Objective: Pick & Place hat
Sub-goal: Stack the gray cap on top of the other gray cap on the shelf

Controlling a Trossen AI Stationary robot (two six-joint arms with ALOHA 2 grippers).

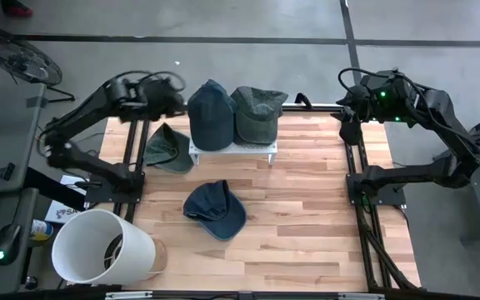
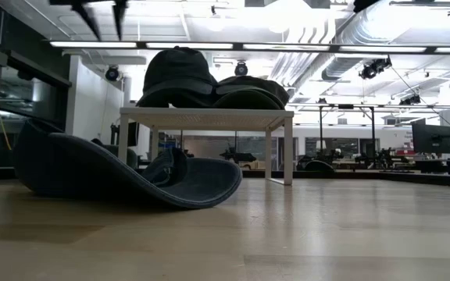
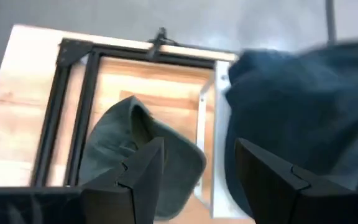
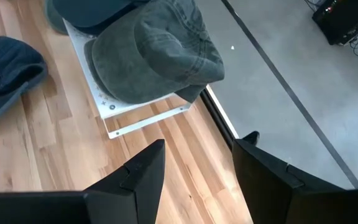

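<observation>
Nearest me, a blue hat lies on the wooden table. Beyond it, a white stand carries a blue cap and a grey-green cap. My left gripper, fingers apart and empty, hangs above a green hat beside it. My right gripper waits open at the far corner.

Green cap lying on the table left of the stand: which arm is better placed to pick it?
Left. The left gripper hangs open near the green cap; the right gripper waits across the table.
</observation>
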